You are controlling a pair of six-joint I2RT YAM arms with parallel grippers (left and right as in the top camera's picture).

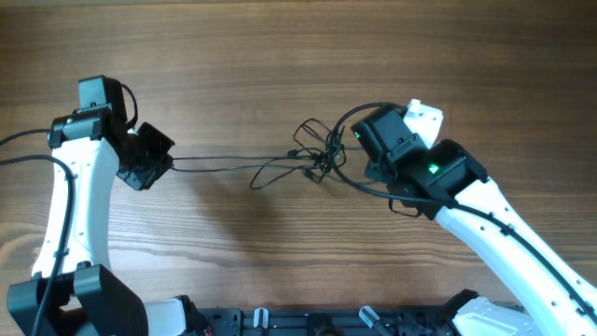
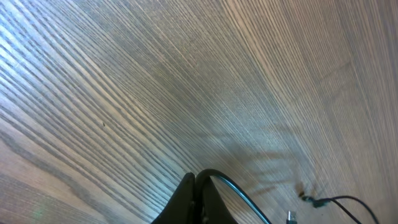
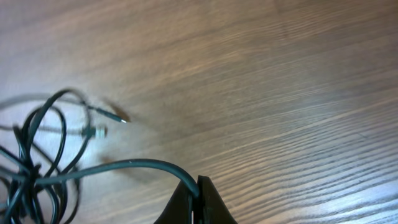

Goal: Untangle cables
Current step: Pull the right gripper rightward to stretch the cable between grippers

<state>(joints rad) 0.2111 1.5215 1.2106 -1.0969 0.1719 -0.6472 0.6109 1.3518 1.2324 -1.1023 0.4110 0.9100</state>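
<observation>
The cables (image 1: 317, 154) form a loose knot of thin dark cords at the table's middle. Two strands run taut from the knot leftward to my left gripper (image 1: 168, 161), which is shut on them. In the left wrist view the cord (image 2: 239, 190) arcs out from between the closed fingertips of the gripper (image 2: 196, 178), with silvery plug ends (image 2: 309, 200) lying beyond. My right gripper (image 1: 353, 140) sits at the knot's right side, shut on another cord (image 3: 124, 165) that leads from the gripper (image 3: 196, 182) into the tangle (image 3: 31, 174). Loose plug tips (image 3: 93, 131) lie near it.
Bare wooden tabletop (image 1: 280, 56) surrounds the cables. The arms' bases and a black rail (image 1: 326, 322) line the front edge. Thicker black arm wiring (image 1: 56, 205) runs along the left arm.
</observation>
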